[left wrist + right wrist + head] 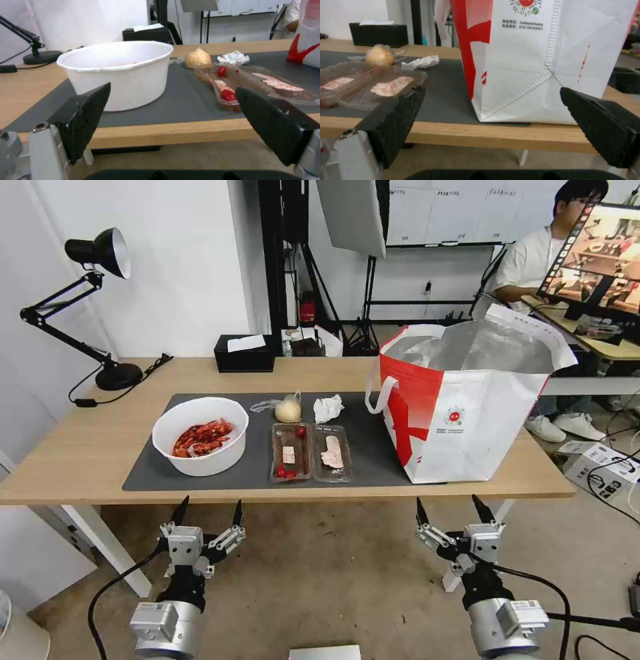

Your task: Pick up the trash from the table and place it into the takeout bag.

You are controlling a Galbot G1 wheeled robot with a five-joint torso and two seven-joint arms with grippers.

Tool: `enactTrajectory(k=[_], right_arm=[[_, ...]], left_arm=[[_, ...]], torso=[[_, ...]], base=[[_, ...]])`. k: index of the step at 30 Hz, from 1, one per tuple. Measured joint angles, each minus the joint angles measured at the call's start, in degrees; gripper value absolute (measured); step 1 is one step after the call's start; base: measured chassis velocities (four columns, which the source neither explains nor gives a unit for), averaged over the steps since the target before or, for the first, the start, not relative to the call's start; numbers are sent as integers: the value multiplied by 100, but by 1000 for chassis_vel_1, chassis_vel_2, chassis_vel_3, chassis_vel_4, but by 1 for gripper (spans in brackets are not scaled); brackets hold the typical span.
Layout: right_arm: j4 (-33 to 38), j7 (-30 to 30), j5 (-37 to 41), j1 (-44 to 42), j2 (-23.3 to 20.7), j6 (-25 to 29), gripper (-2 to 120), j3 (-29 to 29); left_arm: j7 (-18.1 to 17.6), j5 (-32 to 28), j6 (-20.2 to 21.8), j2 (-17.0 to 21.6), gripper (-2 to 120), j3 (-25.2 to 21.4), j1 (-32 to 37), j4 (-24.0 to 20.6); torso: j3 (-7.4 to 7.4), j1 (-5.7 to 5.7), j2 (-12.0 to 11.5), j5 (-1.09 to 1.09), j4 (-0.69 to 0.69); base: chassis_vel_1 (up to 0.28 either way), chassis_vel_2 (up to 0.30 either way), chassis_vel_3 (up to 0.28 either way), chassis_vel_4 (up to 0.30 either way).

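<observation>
On the dark grey mat (373,460) of the light-wood table (80,447) lies the trash: a white bowl (200,435) (116,72) of red crayfish shells, two clear trays (310,452) (246,85) (370,87) with scraps, a wrapped beige bun (288,410) (198,58) (379,56) and a crumpled tissue (328,407) (233,57) (420,62). The takeout bag (467,407) (546,62) stands open at the mat's right end. My left gripper (208,511) (171,115) is held level and open in front of the table's front edge, before the bowl. My right gripper (450,508) (493,117) is held level and open in front of the edge, before the bag.
A black tissue box (245,353) sits at the table's back edge. A black desk lamp (100,313) stands at the back left with its cable on the wood. Cardboard boxes (600,463) and cables lie on the floor at the right.
</observation>
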Motion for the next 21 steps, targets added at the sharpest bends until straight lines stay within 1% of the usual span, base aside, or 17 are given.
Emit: enactTrajectory(k=[3,4,5,7,8,9,10,11,12,13,14,15,21], right_arm=[[87,221,602,367,-622,-469,100,-35],[87,221,602,367,-622,-469,100,-35],[102,264,722,438,-744,-561,100,-44],[179,460,1258,759,-1292,-978,100,-77],[179,460,1258,759,-1292,-978,100,-77],[208,525,1448,886,-1514,-1126,100,-91],[213,540,1498,942,-1633,-1143,100,-93],[210,571,1711,1050,-1807,-1219,100,-154],[210,571,1711,1050,-1807,-1219,100,-154],[200,609,1890,1200,-1967,-1260,100,-206],[169,632,1966,1264,-2018,-1280,100,-251],[125,644,2007,1299,-2029,-1298,100,-305],[60,670,2020,1350,-1959,-1299,100,-416]], left_arm=[[-66,-496,194,172,100,-171,-193,-115],[-66,-496,194,172,100,-171,-193,-115],[-80,-616,241,216,100,-209,-239,-140],[-164,-1176,461,410,100,-400,-453,-261],[-164,-1176,461,410,100,-400,-453,-261],[-194,-1374,534,487,100,-471,-540,-308],[-207,-1419,536,504,100,-484,-565,-318],[-200,-1561,548,549,100,-495,-618,-314],[-200,-1561,548,549,100,-495,-618,-314],[-207,-1774,542,626,100,-538,-724,-316],[-209,-1925,540,679,100,-553,-794,-303],[-212,-2038,535,715,100,-553,-859,-255],[-213,-2085,532,730,100,-501,-875,-185]], torso=[[0,0,0,0,2],[0,0,0,0,2],[0,0,0,1,2],[1,1,0,-1,2],[1,1,0,-1,2],[1,0,0,0,2],[1,1,0,0,4],[2,1,-1,0,0],[2,1,-1,0,0],[1,0,0,-2,4],[1,0,0,0,5],[1,1,-1,1,1],[0,1,0,0,2]], base=[[0,0,0,0],[0,0,0,0],[0,0,0,0],[0,0,0,0],[0,0,0,0],[0,0,0,0],[0,0,0,0],[0,0,0,0],[0,0,0,0],[0,0,0,0],[0,0,0,0],[0,0,0,0],[0,0,0,0]])
